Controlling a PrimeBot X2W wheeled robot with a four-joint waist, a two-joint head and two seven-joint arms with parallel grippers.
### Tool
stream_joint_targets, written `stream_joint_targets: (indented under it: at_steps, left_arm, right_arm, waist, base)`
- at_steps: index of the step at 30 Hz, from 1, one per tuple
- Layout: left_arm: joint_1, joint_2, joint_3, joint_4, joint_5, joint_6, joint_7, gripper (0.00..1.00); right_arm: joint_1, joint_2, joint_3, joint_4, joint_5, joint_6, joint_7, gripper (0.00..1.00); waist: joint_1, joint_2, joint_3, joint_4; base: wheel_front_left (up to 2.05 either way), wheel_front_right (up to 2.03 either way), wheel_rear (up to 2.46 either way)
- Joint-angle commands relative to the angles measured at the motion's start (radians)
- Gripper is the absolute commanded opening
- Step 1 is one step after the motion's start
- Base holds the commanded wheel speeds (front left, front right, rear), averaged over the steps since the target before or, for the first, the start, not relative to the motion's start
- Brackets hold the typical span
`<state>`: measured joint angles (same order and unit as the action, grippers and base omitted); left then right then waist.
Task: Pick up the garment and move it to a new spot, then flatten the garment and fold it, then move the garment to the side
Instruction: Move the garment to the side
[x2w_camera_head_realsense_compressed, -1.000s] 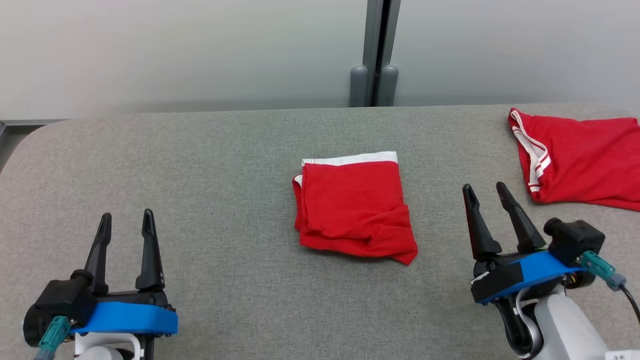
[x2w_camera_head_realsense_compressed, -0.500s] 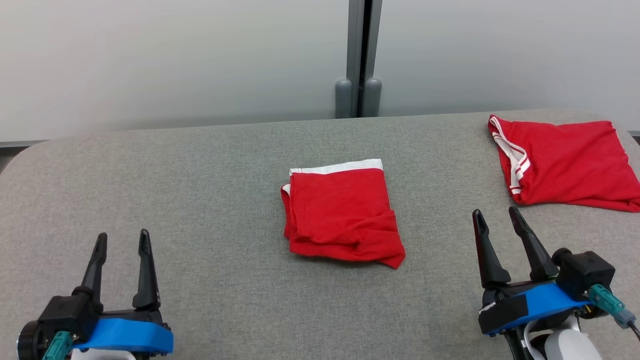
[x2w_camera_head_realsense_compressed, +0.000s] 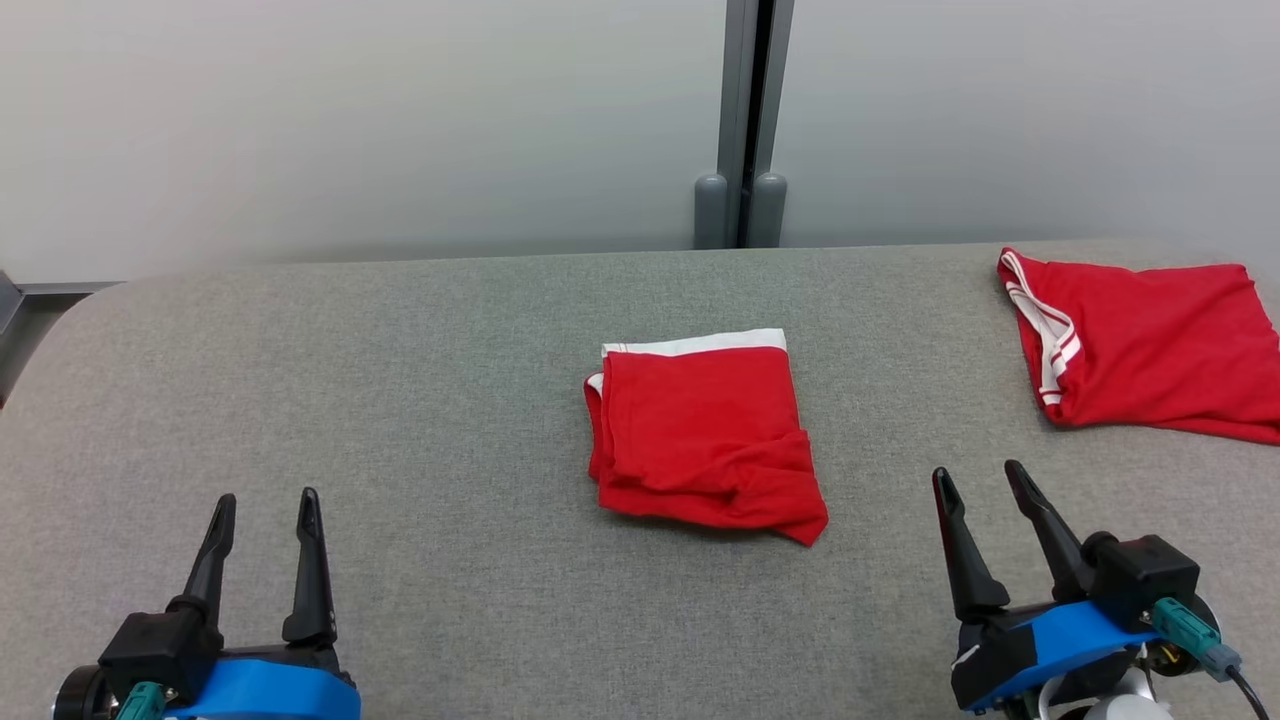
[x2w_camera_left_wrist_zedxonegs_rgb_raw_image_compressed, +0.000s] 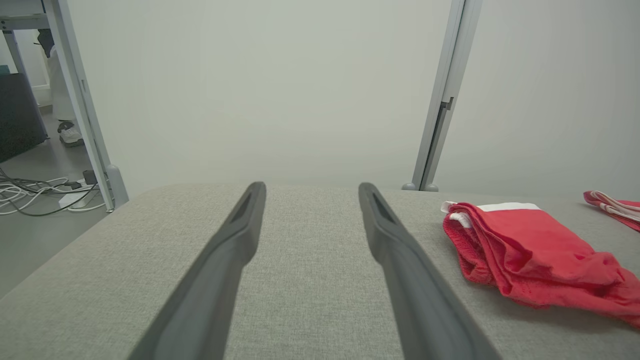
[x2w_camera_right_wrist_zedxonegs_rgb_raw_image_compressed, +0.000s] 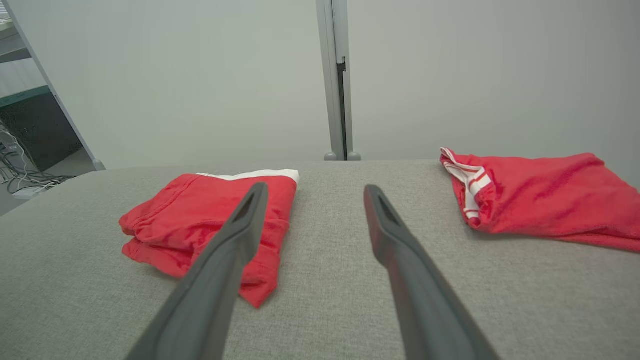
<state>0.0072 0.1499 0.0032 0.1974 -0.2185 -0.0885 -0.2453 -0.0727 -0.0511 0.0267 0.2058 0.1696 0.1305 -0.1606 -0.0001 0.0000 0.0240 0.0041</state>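
- Position: the garment (x2w_camera_head_realsense_compressed: 705, 430), red with a white band along its far edge, lies as a compact folded rectangle in the middle of the grey table (x2w_camera_head_realsense_compressed: 400, 380). It sits between the two arms and farther out than both.
- Left side: the left end effector (x2w_camera_head_realsense_compressed: 265, 497) is released, its fingers parted with nothing between them. It sits low at the near left, well apart from the cloth.
- Right side: the right end effector (x2w_camera_head_realsense_compressed: 978, 472) is likewise spread and empty at the near right, touching nothing.
- Other cloth: a second red garment (x2w_camera_head_realsense_compressed: 1140, 345) with white-striped trim rests at the far right of the table, well apart from the centre one.
- Done, by my judgement: pick-up, relocation, flattening and folding look finished, since the left wrist view shows stacked layers at the folded edge.
- Left to do: the move to the side, as the folded piece sits at centre and nothing grips it.
- Caution: the near right corner is rumpled and loose, so a grasp that misses some layers would probably let the fold open.
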Motion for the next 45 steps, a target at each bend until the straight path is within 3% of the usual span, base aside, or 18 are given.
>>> stream_joint_targets:
  at_steps: [1, 17, 27, 34, 45]
  left_arm:
    - [0.007, 0.003, -0.001, 0.000, 0.000, 0.004, 0.001, 1.00]
    - [0.010, 0.008, -0.011, 0.005, -0.014, 0.018, 0.005, 1.00]
    - [-0.041, 0.019, -0.018, 0.018, -0.025, 0.011, -0.004, 1.00]
    - [-0.075, 0.016, -0.023, 0.024, -0.034, 0.007, -0.012, 1.00]
    - [-0.147, -0.010, -0.039, 0.058, -0.044, -0.008, -0.020, 1.00]
  right_arm:
    - [0.013, 0.000, 0.001, 0.003, 0.001, 0.000, -0.003, 1.00]
    - [-0.004, 0.001, 0.009, 0.023, -0.002, 0.000, 0.014, 1.00]
    - [-0.192, 0.000, 0.075, 0.044, -0.065, 0.000, 0.042, 1.00]
    - [-0.372, -0.001, 0.075, 0.178, -0.111, 0.000, 0.084, 1.00]
    - [-0.515, -0.005, 0.015, 0.527, -0.155, 0.000, 0.071, 1.00]
  waist:
    - [0.0001, 0.0000, 0.000, 0.001]
    - [0.0001, 0.0000, -0.012, 0.003]
    - [0.0001, 0.0000, 0.030, 0.023]
    - [0.0001, 0.0000, 0.087, 0.057]
    - [0.0001, 0.0000, 0.169, 0.133]
  base:
    - [0.00, 0.00, 0.00]
    - [0.00, 0.00, 0.00]
    - [0.00, 0.00, 0.00]
    - [0.00, 0.00, 0.00]
    - [0.00, 0.00, 0.00]
